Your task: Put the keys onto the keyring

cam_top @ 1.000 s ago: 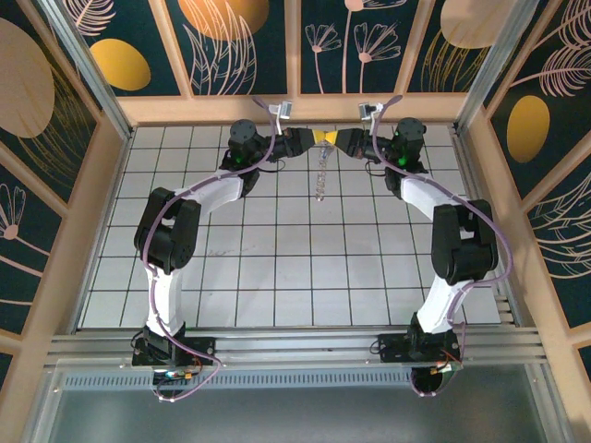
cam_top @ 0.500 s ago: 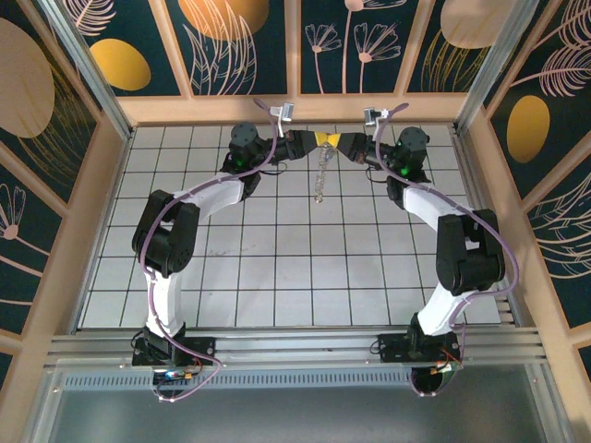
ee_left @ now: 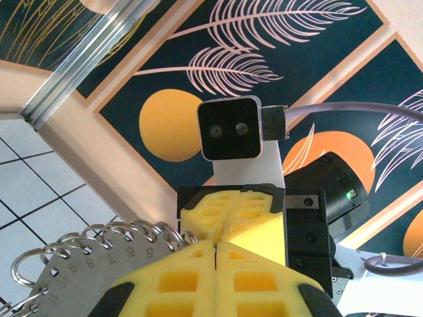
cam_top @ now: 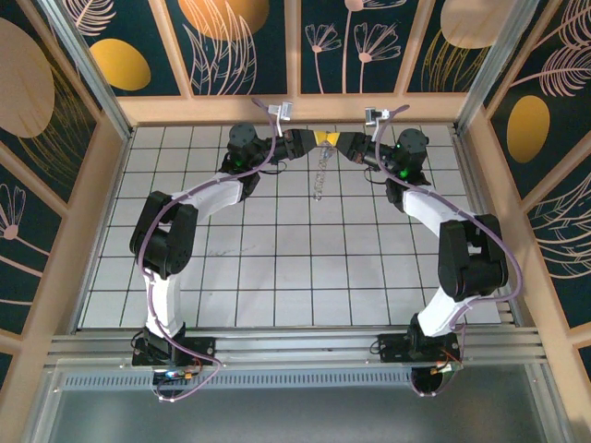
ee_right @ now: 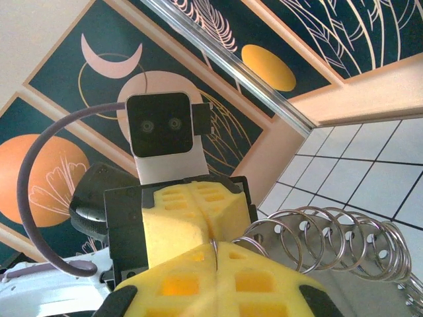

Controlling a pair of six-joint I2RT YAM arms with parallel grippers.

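Note:
The keyring (cam_top: 319, 173) is a silvery string of small wire rings hanging over the far tiles from the spot where both yellow tips meet. My left gripper (cam_top: 315, 139) and right gripper (cam_top: 340, 141) stand tip to tip there. In the left wrist view my left gripper (ee_left: 216, 243) is shut, with a thin sliver of metal in its seam and the rings (ee_left: 99, 238) fanning off to the left. In the right wrist view my right gripper (ee_right: 215, 247) is shut on one wire ring, and the other rings (ee_right: 330, 234) trail to the right. The blue-headed key is out of view.
A flat metal plate (ee_left: 66, 287) stamped with numbers hangs among the rings, its holes threaded by them (ee_right: 370, 290). The wooden back wall (cam_top: 295, 109) runs just behind the grippers. White tiled floor (cam_top: 305, 268) stretches toward the arm bases.
The right arm's elbow has swung outward to the right and the left arm shifted slightly. Both grippers stay tip to tip, and the hanging rings have risen a little.

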